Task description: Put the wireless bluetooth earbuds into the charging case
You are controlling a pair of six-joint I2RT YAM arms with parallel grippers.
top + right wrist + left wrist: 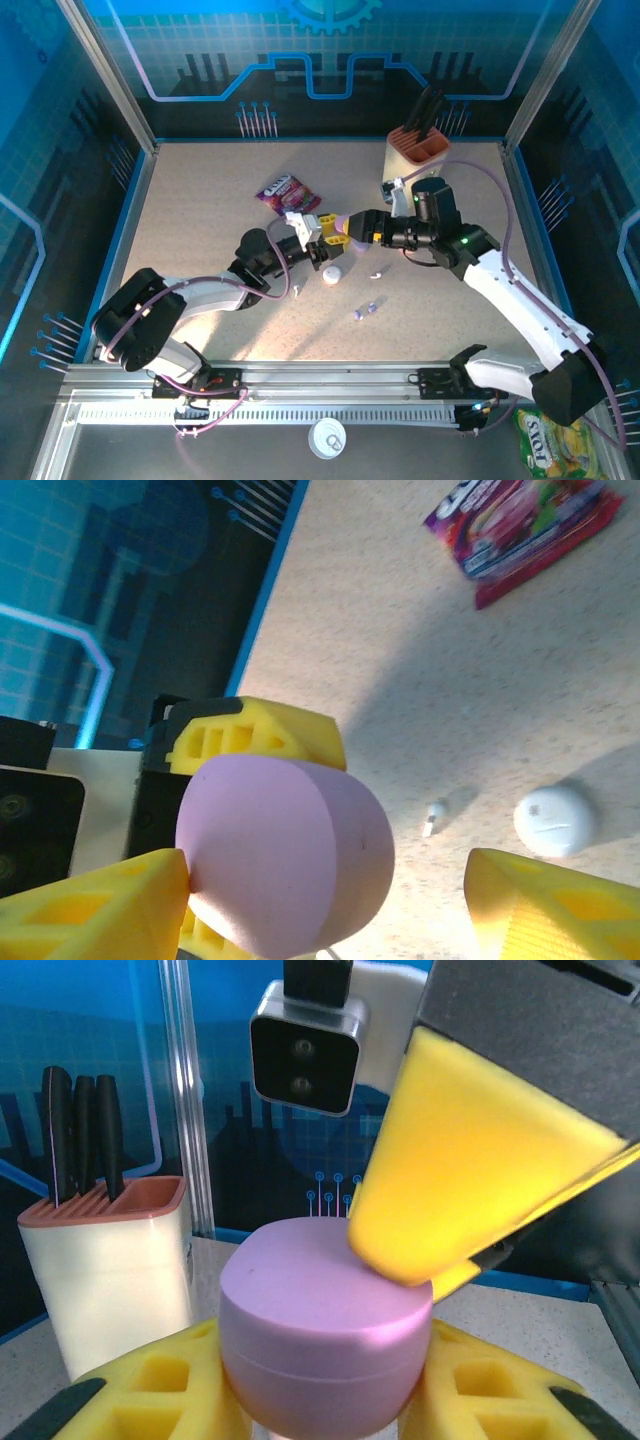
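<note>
My left gripper (pixel 322 236) is shut on a lilac charging case (pixel 340 228), held closed above the table's middle. In the left wrist view the case (pixel 325 1320) sits between my yellow fingers (pixel 150 1385). My right gripper (pixel 360 226) faces it, open. One of its fingers (pixel 95 910) touches the case (pixel 285 845), and the other (pixel 555 910) stands well apart. That same finger (pixel 470 1175) rests on the case's top in the left wrist view. Earbuds lie loose on the table: a white one (pixel 376 272), a lilac one (pixel 365 310), another white one (pixel 435 817).
A white round case (pixel 331 274) lies on the table just below the grippers. A purple snack packet (pixel 288 192) lies behind them. A knife block (pixel 418 150) stands at the back right. A green-yellow snack bag (pixel 548 440) sits off the table at the near right.
</note>
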